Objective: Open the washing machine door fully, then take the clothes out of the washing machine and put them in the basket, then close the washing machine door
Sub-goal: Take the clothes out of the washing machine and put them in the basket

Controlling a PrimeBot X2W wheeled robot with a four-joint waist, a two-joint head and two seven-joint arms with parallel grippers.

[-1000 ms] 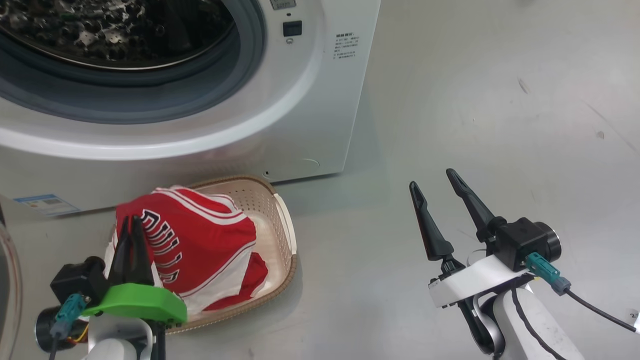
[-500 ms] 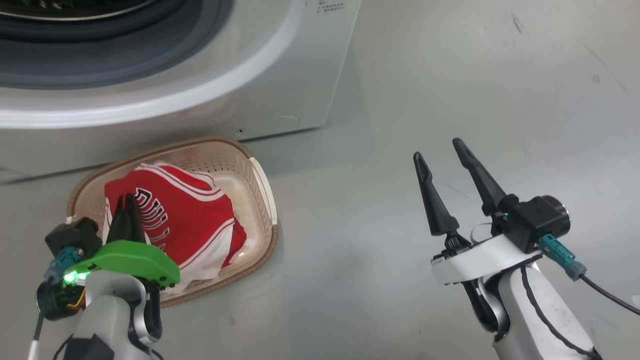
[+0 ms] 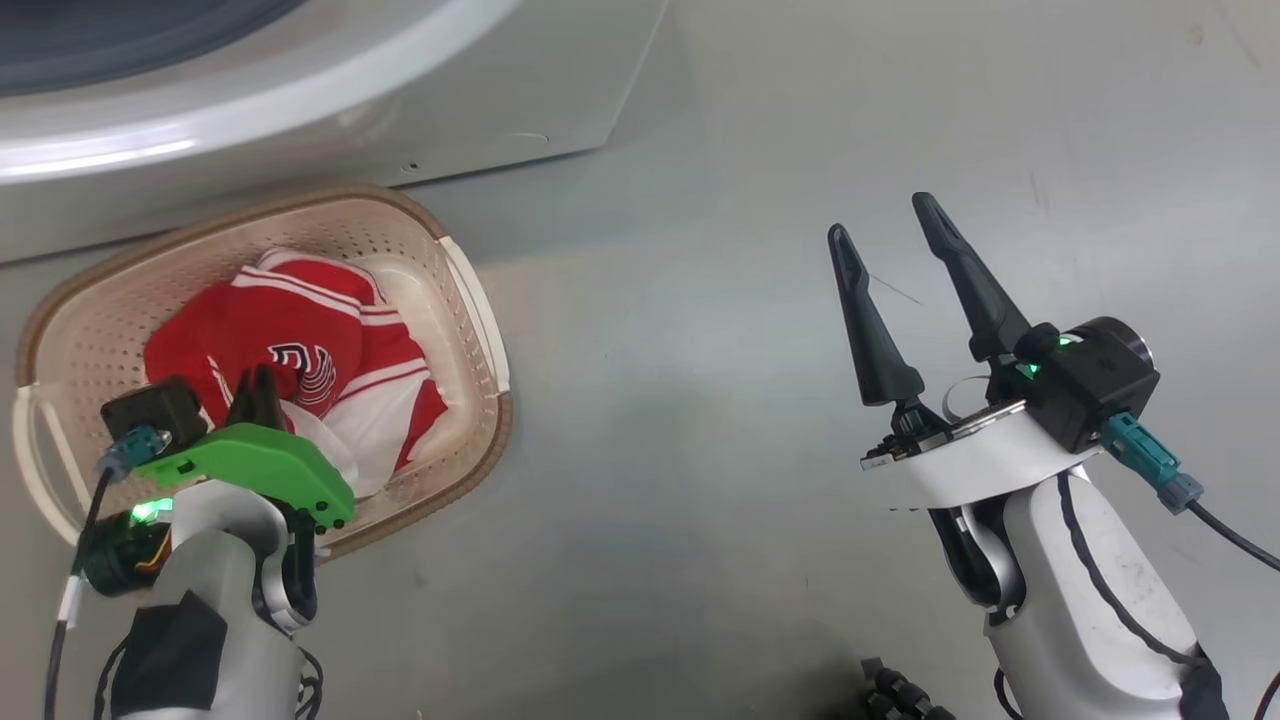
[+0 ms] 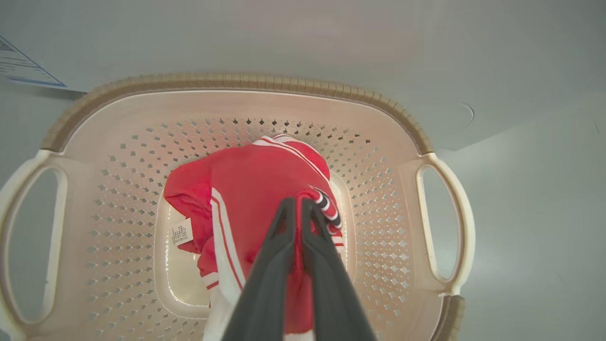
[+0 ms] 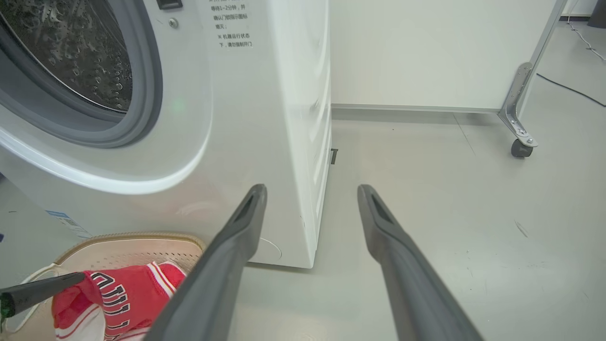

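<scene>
One jersey [image 3: 290, 335] has sunk into the basket [image 3: 420, 260], left gripper [image 3: 258, 385] still clamped on it, right gripper [image 3: 878, 215] spread: release next.

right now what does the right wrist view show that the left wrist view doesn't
Right wrist view adds: the steel drum and grey gasket of the washing machine, the open right gripper, and a caster wheel on a metal leg. Left wrist view adds: the white care tag on the red jersey and both handles of the cream basket. Shared: the basket, the jersey, the left gripper shut on it, and the machine's blue label.
</scene>
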